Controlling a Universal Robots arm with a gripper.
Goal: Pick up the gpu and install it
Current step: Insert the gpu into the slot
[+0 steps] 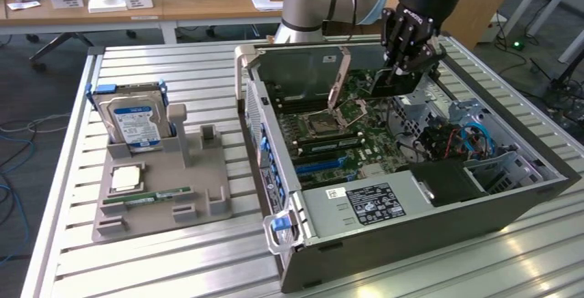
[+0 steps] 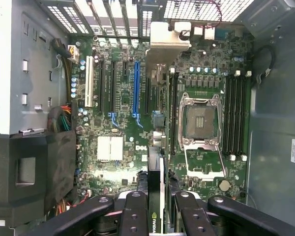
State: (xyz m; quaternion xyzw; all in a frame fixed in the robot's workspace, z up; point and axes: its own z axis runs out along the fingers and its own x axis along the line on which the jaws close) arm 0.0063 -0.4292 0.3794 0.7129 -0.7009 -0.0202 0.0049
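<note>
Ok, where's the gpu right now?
The gpu is clamped in the gripper, above the motherboard inside the open computer case, on the exterior view's right and close to the CPU socket.

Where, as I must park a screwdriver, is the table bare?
Bare: the slatted metal table between the grey plastic tray and its near edge. Crowded: inside the open computer case, where the gripper holds the flat black gpu.
</note>
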